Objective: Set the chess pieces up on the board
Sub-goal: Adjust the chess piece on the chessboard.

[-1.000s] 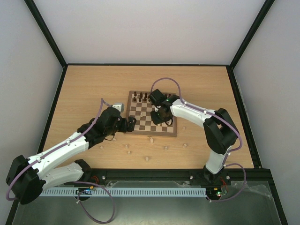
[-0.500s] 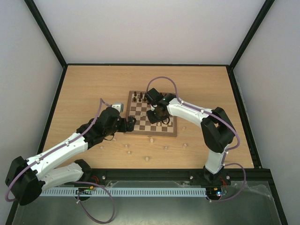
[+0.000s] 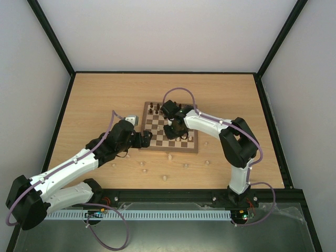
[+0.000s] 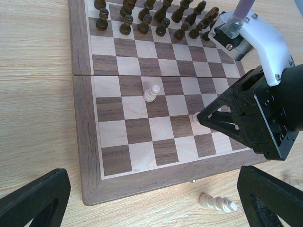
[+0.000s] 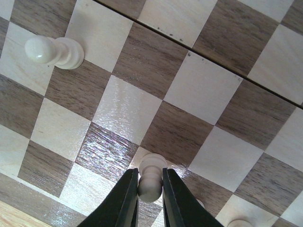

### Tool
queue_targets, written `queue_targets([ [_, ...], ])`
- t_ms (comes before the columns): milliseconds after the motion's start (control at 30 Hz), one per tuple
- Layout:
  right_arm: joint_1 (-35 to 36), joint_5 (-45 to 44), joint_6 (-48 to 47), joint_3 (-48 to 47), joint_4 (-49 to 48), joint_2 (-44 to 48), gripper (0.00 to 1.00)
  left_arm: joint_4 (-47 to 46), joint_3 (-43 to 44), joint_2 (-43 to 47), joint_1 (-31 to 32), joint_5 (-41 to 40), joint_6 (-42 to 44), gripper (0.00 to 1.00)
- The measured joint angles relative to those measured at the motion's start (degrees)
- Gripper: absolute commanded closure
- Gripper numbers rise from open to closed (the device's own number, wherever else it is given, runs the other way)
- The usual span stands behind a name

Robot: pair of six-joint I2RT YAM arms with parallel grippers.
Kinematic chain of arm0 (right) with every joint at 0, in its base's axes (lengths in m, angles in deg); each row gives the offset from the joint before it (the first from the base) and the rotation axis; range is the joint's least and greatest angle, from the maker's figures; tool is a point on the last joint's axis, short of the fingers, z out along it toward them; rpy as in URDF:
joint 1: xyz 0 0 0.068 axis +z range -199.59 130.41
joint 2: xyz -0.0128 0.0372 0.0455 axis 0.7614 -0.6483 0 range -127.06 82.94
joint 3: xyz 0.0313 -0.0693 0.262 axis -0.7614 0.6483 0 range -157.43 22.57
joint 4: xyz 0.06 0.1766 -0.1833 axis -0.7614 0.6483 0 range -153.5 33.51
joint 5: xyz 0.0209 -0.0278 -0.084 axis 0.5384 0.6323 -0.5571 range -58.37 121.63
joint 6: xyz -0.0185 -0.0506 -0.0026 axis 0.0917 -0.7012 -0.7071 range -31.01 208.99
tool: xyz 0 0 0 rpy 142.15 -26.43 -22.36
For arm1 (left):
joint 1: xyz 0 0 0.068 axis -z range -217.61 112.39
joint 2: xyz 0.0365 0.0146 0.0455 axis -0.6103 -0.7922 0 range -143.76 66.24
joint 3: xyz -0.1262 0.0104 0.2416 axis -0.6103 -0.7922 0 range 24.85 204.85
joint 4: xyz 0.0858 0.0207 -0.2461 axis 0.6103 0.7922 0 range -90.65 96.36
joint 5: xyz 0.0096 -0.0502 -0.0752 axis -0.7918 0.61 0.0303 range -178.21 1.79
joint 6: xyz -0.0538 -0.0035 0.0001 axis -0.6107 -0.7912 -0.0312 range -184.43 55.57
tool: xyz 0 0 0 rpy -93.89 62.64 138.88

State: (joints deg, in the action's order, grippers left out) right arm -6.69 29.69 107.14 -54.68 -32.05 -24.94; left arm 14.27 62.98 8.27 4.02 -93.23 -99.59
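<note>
The board (image 3: 157, 140) lies mid-table, and it also shows in the left wrist view (image 4: 118, 146) and the right wrist view (image 5: 208, 90). Dark chess pieces (image 4: 142, 21) stand in its two far rows. My right gripper (image 3: 177, 132) (image 5: 150, 189) is over the board, shut on a pale pawn (image 5: 151, 177) whose base is at a cream square. I cannot tell if it touches. Another pale pawn (image 5: 53, 51) (image 4: 151, 93) stands on the board. My left gripper (image 3: 147, 137) (image 4: 151, 208) is open and empty at the board's near left corner.
Several pale pieces lie loose on the tabletop in front of the board, such as one (image 3: 169, 156) and another (image 3: 206, 163). One pale piece (image 4: 217, 202) stands upright just off the board's near edge. A black frame (image 3: 68, 105) rims the table.
</note>
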Motion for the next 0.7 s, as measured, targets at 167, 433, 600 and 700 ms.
queue_targets([
  [167,0.09,-0.02,0.04,0.02,-0.02,0.0,0.86,-0.02,0.0,-0.04,0.0,0.02,0.0,0.0],
  [433,0.37,-0.02,0.07,1.31,-0.02,0.98,0.86,-0.13,0.0,-0.24,0.0,0.04,0.0,0.01],
  [600,0.37,-0.02,0.09,1.86,-0.11,1.38,0.86,-0.2,0.0,-0.42,0.0,0.04,-0.02,0.01],
  [700,0.37,-0.02,0.11,1.99,-0.11,1.49,0.83,-0.22,0.0,-0.42,0.0,0.04,-0.02,0.01],
])
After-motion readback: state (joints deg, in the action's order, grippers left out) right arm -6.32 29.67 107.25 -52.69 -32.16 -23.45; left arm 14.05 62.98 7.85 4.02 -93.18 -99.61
